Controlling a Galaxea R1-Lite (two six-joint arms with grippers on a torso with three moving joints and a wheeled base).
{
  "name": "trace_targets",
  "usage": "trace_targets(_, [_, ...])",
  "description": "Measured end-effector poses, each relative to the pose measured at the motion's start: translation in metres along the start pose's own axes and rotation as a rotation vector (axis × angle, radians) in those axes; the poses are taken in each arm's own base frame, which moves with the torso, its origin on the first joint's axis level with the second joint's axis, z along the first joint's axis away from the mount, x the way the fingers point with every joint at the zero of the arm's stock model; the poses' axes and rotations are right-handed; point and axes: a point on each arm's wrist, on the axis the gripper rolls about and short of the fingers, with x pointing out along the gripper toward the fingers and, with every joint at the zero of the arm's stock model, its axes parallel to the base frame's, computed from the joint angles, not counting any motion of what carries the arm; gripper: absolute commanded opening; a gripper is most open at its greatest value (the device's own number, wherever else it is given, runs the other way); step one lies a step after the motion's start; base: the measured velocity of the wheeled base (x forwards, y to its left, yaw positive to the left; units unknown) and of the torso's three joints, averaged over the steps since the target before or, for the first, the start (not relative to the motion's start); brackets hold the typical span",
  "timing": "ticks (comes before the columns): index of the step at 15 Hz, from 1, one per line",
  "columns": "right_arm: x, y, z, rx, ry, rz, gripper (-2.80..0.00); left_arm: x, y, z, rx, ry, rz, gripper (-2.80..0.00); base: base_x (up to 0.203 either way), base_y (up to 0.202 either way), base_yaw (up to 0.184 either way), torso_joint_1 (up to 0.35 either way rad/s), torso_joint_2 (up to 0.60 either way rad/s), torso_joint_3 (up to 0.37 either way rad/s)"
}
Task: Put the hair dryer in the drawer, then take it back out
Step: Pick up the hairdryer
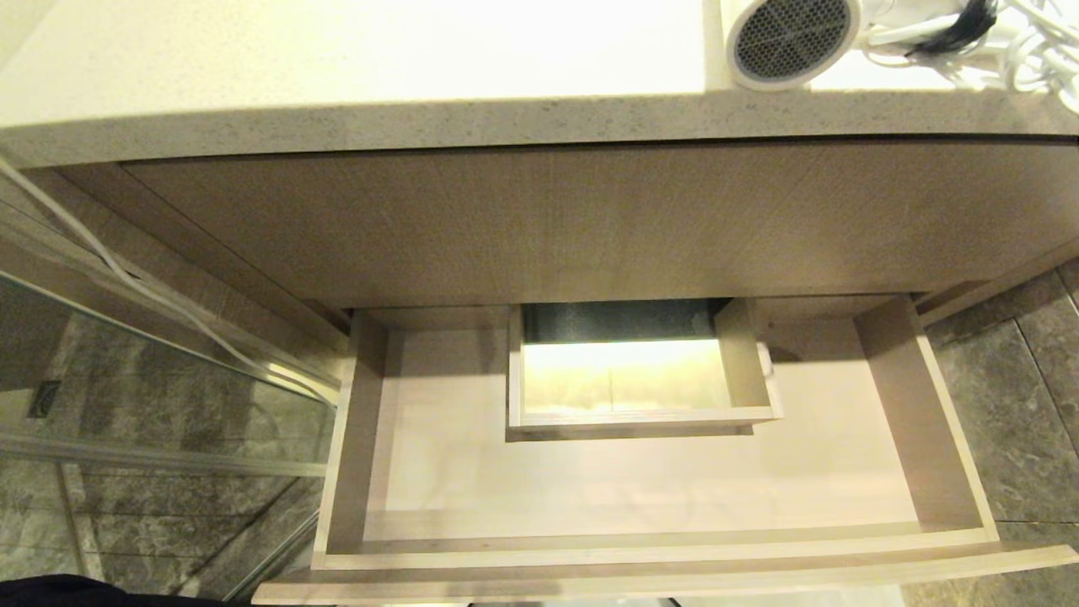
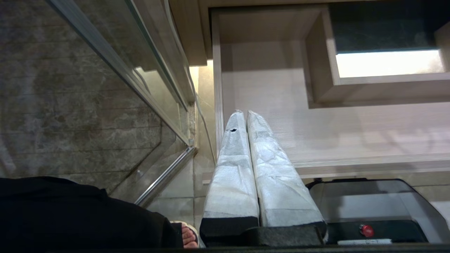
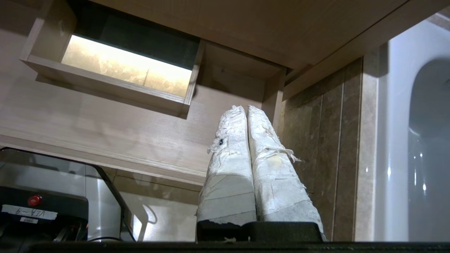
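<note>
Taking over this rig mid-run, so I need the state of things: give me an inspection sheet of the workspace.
Surface: pale speckled countertop above the cabinet front.
Job's things: hair dryer lies on the countertop, grille facing out; drawer is pulled open, nothing in it, boxed hole in its floor.
Clutter: nothing seen.
End effectors: left end effector shut, over the drawer's corner; right end effector shut, near the drawer's other side. Both hold nothing.
Cables: white cord coiled beside the dryer.
Surroundings: glass panel, tiled floor, a person's foot.
</note>
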Motion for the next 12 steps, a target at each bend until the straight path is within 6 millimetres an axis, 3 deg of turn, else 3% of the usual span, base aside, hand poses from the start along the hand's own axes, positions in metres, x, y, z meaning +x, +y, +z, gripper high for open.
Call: trace_targets(12, [-0.0070, -0.0007, 0.0001, 0.003, -0.048, -0.017, -2.80, 0.0000, 0.0000, 0.0000, 0.000, -0.001, 0.001, -2.80, 0.000, 0.000, 0.000, 0.293, -0.57, -0.275])
